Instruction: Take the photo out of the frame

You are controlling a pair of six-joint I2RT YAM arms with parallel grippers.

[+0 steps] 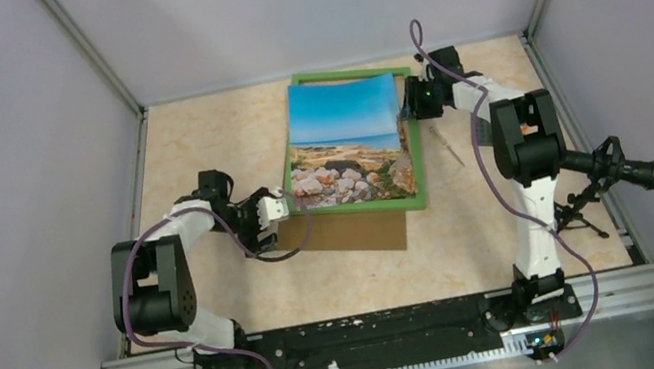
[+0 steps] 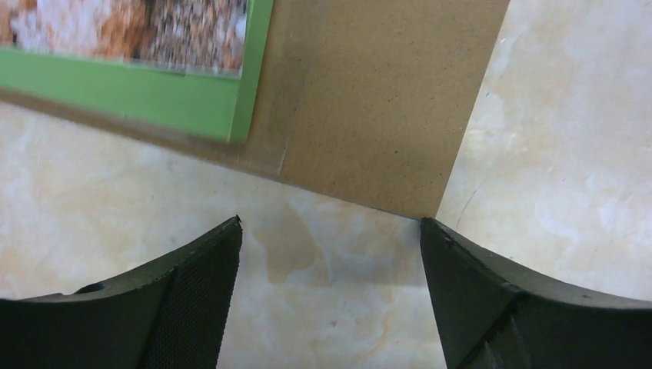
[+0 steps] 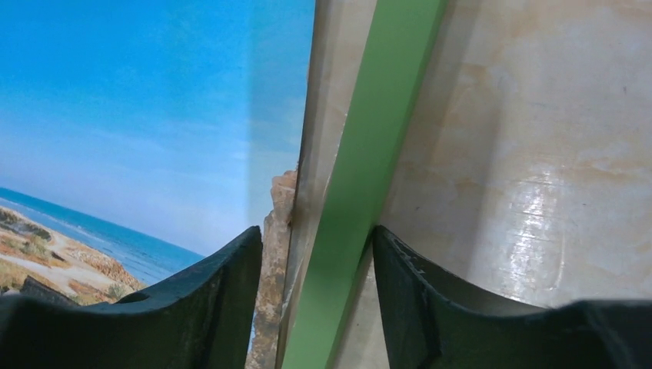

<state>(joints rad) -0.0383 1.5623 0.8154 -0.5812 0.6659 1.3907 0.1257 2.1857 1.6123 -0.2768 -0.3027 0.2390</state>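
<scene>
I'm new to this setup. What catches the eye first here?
The bright coastal photo in its green frame lies at the middle of the table, with a brown backing board sticking out beneath its near edge. The right gripper straddles the frame's right border; the left gripper gapes open at the board's corner.

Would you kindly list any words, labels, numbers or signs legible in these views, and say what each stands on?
None is legible in any view.
The photo shows only a coast scene; the frame and the brown backing board carry no visible markings.
</scene>
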